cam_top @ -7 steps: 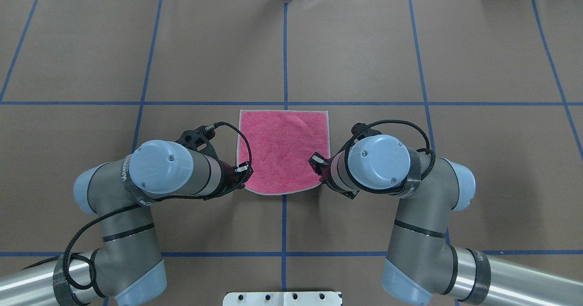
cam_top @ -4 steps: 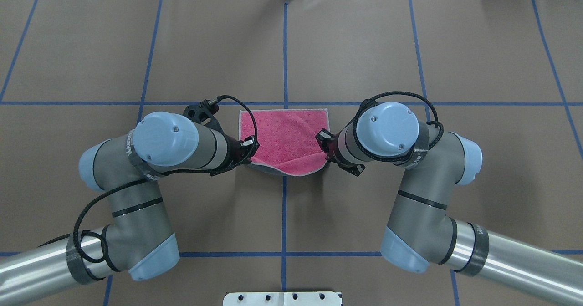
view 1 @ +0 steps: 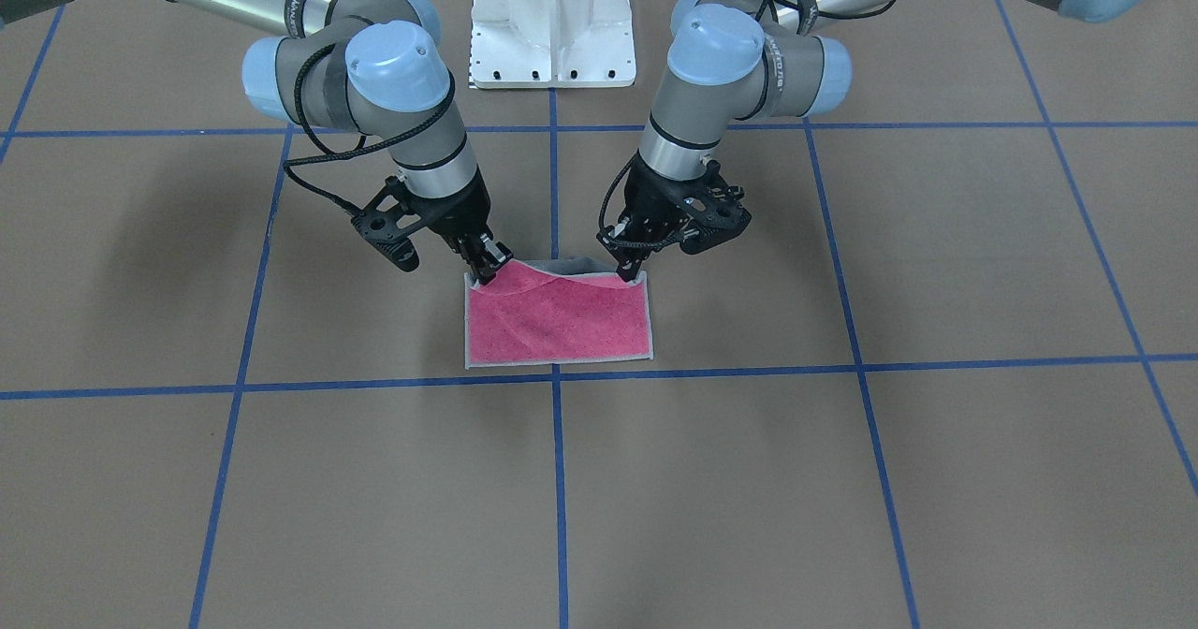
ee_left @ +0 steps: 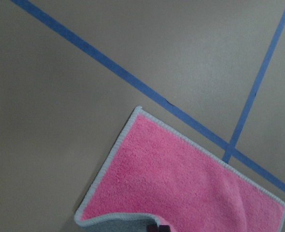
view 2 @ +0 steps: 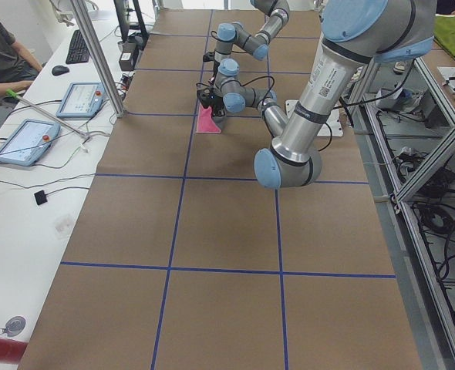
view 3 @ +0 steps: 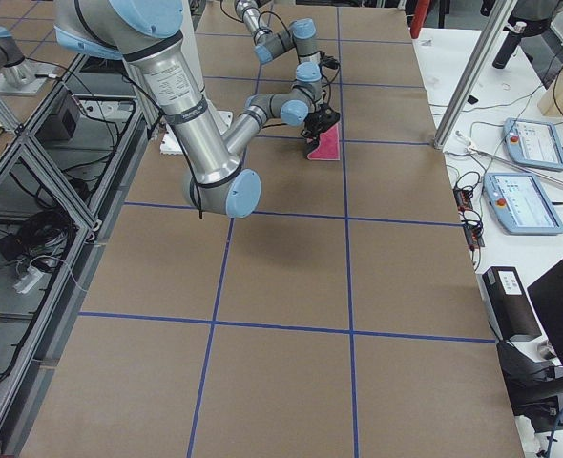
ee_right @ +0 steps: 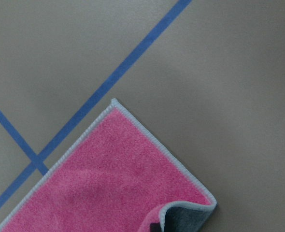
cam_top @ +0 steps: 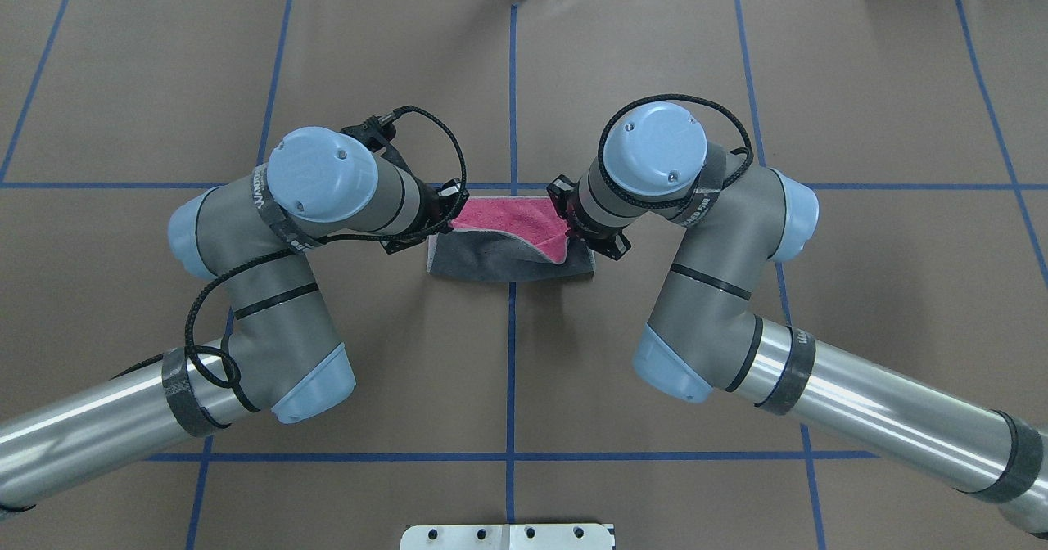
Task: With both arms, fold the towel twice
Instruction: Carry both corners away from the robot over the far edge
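Brown table w/ blue tape grid carries towel, white pedestal.

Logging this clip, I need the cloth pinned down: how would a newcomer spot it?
On the brown table gridded with blue tape, look centre, before the white pedestal. The towel lies beside a tape crossing, its lifted corners pinched by the left gripper and right gripper. It is the only cloth: pink one face, grey the other, pale edging.
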Motion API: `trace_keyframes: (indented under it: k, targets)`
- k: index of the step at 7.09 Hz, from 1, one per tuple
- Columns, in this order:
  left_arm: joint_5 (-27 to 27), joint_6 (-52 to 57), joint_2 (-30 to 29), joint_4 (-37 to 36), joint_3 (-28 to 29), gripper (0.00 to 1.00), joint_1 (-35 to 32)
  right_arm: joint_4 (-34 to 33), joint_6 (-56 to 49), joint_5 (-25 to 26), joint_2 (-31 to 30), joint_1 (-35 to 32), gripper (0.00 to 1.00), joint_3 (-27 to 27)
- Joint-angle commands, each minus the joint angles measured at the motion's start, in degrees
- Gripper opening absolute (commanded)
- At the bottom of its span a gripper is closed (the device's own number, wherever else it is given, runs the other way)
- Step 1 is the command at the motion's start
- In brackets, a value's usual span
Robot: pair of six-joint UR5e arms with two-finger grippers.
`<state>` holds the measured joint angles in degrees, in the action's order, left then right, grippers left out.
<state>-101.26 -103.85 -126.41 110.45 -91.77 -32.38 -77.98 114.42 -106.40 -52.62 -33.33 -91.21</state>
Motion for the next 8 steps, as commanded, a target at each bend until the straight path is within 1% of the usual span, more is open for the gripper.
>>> trace_keyframes:
  k: [1,2,4,6,7,8]
  targets:
    - [0.0,0.2,-0.3,0.3,2.2,0.00,-1.2,0.1,-1.2,-1.1,2.7,-1.4,0.00,4.3]
    - [0.0,0.3,-0.6,0.3,3.1,0.00,-1.4,0.2,-1.7,-1.1,3.7,-1.9,0.00,5.9]
    - [0.0,0.2,-2.6,0.4,5.5,0.00,-1.6,5.5,-1.7,-1.6,3.7,-3.0,0.00,9.4]
    - [0.0,0.3,-2.7,1.5,6.9,0.00,-1.9,5.9,-1.7,-1.8,3.8,-3.4,0.00,9.6]
    - [0.0,0.3,-2.7,3.0,8.6,0.00,-1.9,5.9,-1.7,-1.8,4.6,-3.4,0.00,10.8]
    - [0.0,0.3,-2.7,3.9,9.1,0.00,-1.9,5.9,-1.7,-1.8,6.4,-3.4,0.00,12.7]
